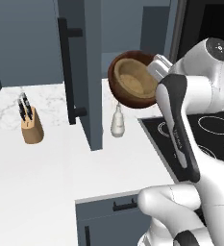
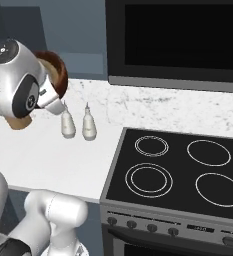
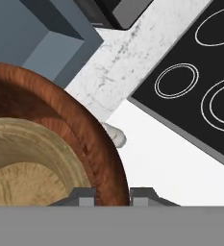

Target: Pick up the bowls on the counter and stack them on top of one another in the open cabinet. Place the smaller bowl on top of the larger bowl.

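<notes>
I have the deep reddish-brown glossy bowl (image 1: 132, 79) up in the air, tipped on its side with its mouth facing the left base camera, and the small light tan wooden bowl (image 1: 135, 78) already sits nested inside it. In the hand view the brown wall runs between the two dark fingertips, so I judge the gripper (image 3: 112, 196) is clamped on the rim of the reddish-brown bowl at its 3 o'clock edge.

The relation that matters: the dark blue-grey wall cabinet (image 1: 46, 43) lies at about 12 o'clock from the held stack in the left base view, its flat open door (image 1: 82, 72) with the long black bar handle (image 1: 68, 72) standing edge-on to the left of the bowl. I judge the next move must raise the stack and take it back into the opening, right of that door, and level it, or the tan bowl may slide out.

Below, the white marble-look counter (image 1: 46, 163) carries two pale bottles (image 2: 78, 124) just under the stack, a tan knife block (image 1: 31, 126) at 8 o'clock, and the black stovetop (image 2: 173, 170) at 4 o'clock. Room is open upward.
</notes>
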Tool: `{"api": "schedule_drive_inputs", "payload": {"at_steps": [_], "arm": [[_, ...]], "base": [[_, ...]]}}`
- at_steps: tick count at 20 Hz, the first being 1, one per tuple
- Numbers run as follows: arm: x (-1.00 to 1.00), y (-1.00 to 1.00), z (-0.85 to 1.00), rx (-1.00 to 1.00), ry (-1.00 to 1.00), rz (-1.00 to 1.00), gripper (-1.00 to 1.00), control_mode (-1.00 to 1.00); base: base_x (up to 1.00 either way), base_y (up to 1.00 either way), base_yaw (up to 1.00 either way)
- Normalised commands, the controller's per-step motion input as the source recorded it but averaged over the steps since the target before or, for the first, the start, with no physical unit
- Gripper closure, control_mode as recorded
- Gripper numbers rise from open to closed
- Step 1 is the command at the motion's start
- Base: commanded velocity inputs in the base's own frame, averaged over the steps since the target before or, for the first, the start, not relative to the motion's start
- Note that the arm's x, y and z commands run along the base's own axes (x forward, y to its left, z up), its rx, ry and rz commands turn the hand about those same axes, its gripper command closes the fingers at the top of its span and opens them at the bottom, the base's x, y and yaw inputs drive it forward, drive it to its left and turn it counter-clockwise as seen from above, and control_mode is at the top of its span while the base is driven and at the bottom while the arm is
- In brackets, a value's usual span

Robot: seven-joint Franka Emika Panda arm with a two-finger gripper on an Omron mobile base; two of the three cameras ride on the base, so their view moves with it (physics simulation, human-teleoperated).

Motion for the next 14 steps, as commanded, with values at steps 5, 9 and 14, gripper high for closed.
{"api": "schedule_drive_inputs", "payload": {"at_steps": [5, 9, 14], "arm": [[0.38, 0.50, 0.69, 0.00, 0.00, -0.02, 1.00, -1.00], [0.67, 0.24, 0.36, -0.02, 0.01, -0.06, 1.00, -1.00], [0.44, 0.00, 0.02, -0.02, 0.05, -0.12, 1.00, -1.00]], "base": [[0.00, 0.00, 0.00], [0.00, 0.00, 0.00], [0.00, 0.00, 0.00]]}}
